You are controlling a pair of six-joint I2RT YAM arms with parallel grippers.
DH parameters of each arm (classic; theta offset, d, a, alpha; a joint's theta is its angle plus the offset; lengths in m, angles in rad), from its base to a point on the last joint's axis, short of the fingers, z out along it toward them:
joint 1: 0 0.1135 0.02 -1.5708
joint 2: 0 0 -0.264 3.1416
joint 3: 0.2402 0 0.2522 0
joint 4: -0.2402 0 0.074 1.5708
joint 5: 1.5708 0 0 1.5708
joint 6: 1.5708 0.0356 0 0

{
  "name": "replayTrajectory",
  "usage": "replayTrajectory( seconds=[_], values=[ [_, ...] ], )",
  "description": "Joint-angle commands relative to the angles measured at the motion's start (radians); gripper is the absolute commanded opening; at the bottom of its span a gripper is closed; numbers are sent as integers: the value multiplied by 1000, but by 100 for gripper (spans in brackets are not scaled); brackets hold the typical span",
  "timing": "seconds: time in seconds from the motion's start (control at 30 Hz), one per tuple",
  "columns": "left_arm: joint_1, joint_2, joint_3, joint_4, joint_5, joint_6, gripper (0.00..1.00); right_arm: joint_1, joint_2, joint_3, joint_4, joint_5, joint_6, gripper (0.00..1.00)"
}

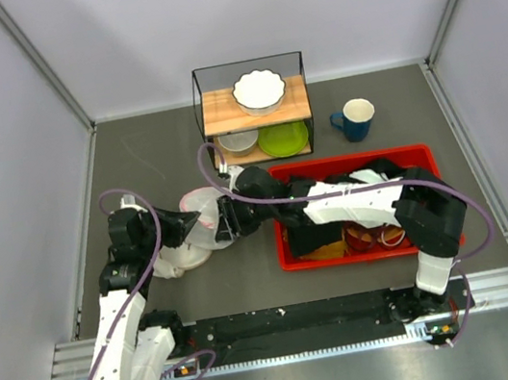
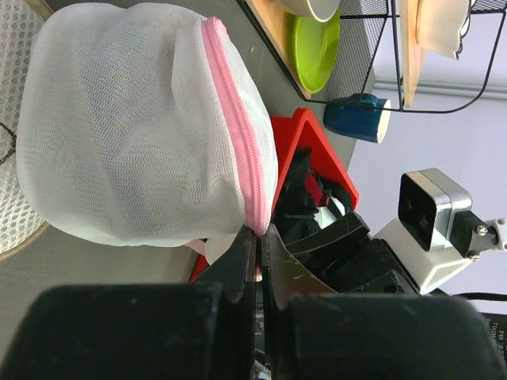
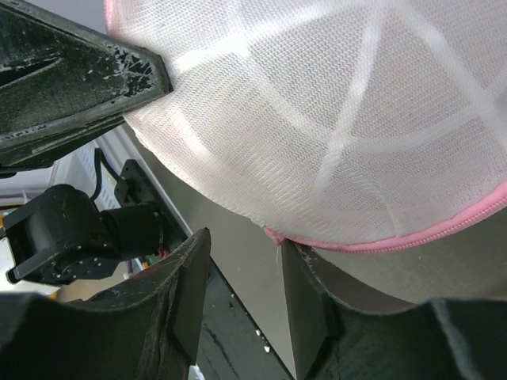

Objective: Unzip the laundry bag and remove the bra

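The laundry bag (image 1: 201,209) is a domed white mesh pouch held up between my two grippers. It fills the left wrist view (image 2: 135,142) and the right wrist view (image 3: 317,103). My left gripper (image 2: 260,233) is shut on the bag's pink zipper band (image 2: 238,134) at its lower end; it also shows in the top view (image 1: 207,221). My right gripper (image 3: 242,261) is open just below the bag's rim, and one finger (image 3: 305,277) touches the end of the pink band (image 3: 444,233). In the top view the right gripper (image 1: 224,222) faces the left one. The bra is not clearly seen; the mesh shows only pale strap-like bands.
A cream round padded piece (image 1: 180,258) lies on the table under the left arm. A red bin (image 1: 424,154) with dark garments sits under the right arm. A blue mug (image 1: 354,119) and a wire shelf (image 1: 254,107) with dishes stand behind.
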Motion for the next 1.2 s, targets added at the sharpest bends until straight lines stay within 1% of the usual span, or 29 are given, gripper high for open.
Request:
replayTrajectory(
  seconds=[0.0,0.17,0.2,0.27,0.3,0.33,0.37,0.43,0.57,0.7,0.87,0.97,1.0,1.03,1.07,1.1,1.17],
  values=[
    [-3,-17,36,21,-10,6,0,-10,-27,-25,93,60,13,40],
    [-3,-18,30,23,-2,6,0,-15,-27,-47,113,80,27,30],
    [-3,-17,30,24,-2,6,0,-15,-27,-47,114,83,31,24],
    [-3,-17,29,23,-4,3,0,-18,-28,-52,116,89,36,17],
    [-5,-17,29,24,-2,2,0,-18,-33,-55,117,91,35,8],
    [-3,-18,30,21,-5,3,0,-20,-44,-61,119,94,35,2],
    [-3,-18,32,20,-7,2,0,-20,-53,-75,120,101,35,0],
    [-5,-18,29,18,-5,5,0,-29,-70,-98,134,95,25,0],
    [-3,-12,29,14,-10,17,0,-61,-149,-203,174,72,15,0],
    [-3,12,56,-3,-14,48,0,-87,-234,-277,124,77,-37,0],
    [-3,70,69,61,15,88,0,-89,-283,-308,51,55,-108,0],
    [-3,150,82,122,58,121,0,-78,-315,-316,50,37,-128,0],
    [-3,205,108,154,79,140,0,-64,-323,-311,50,34,-143,0],
    [-3,239,124,175,104,184,0,-58,-332,-294,21,35,-149,0],
    [-3,282,169,178,128,204,0,-53,-332,-282,8,34,-154,0],
    [-5,363,197,170,153,224,0,-46,-329,-267,-2,32,-159,0],
    [-18,437,263,167,217,281,0,-37,-305,-225,-19,29,-145,0]
  ],
)
